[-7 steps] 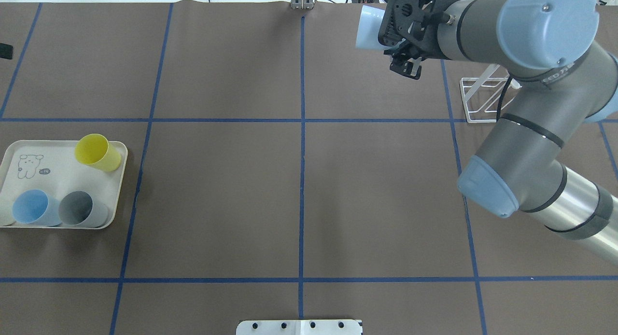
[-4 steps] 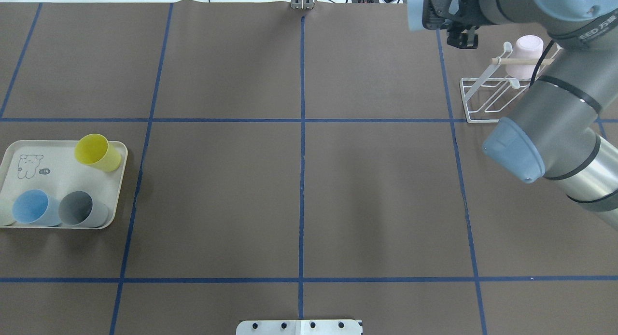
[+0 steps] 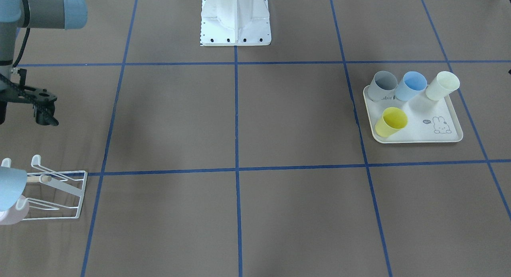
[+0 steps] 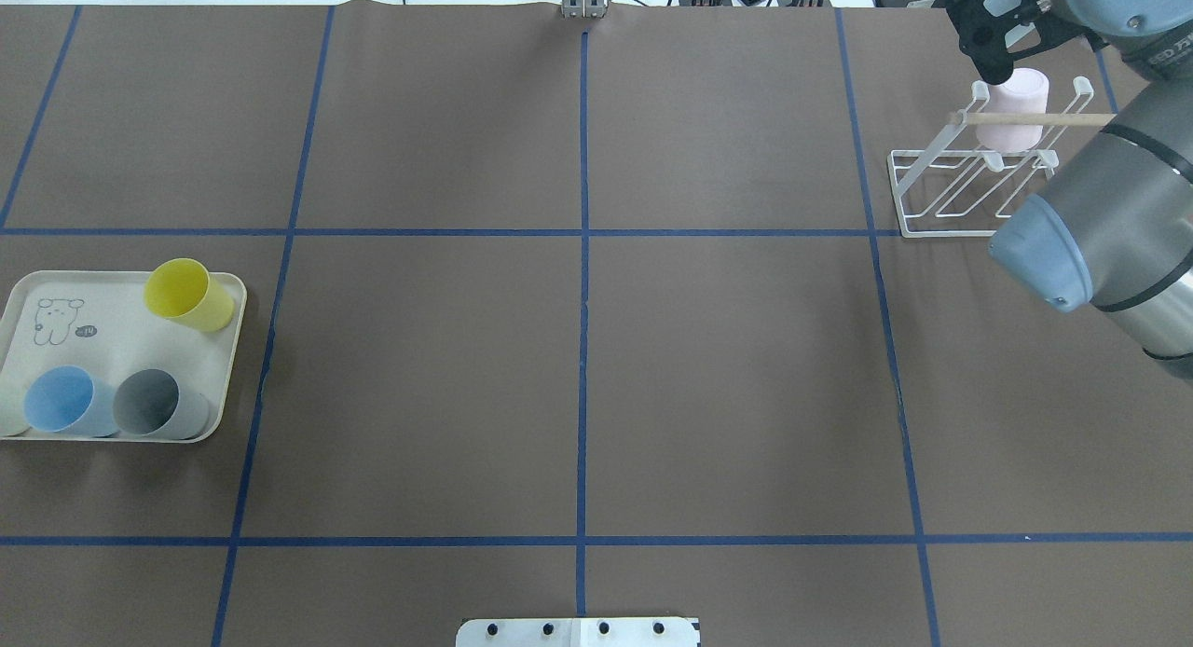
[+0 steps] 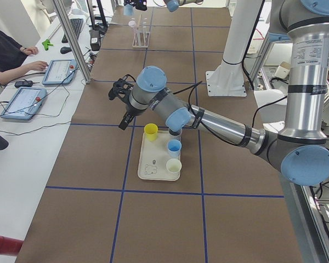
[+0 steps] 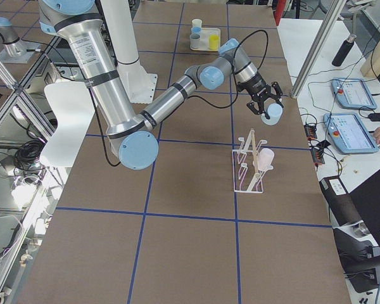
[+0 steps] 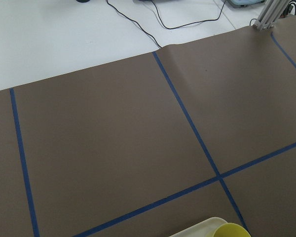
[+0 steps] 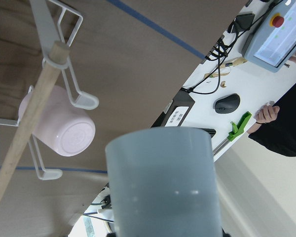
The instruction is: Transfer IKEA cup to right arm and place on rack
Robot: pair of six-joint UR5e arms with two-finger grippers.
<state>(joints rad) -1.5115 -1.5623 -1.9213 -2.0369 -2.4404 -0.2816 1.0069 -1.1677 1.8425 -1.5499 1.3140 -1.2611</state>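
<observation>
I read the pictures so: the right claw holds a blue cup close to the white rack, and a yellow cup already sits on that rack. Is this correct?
Not quite. On the rack sits a pink cup, not a yellow one; the overhead view shows it. The rest stands: the right claw holds a blue cup close to that rack.

front view's left edge cuts off the blue cup (image 3: pixel 8 187); left gripper (image 5: pixel 123 118) too small to judge.
</observation>
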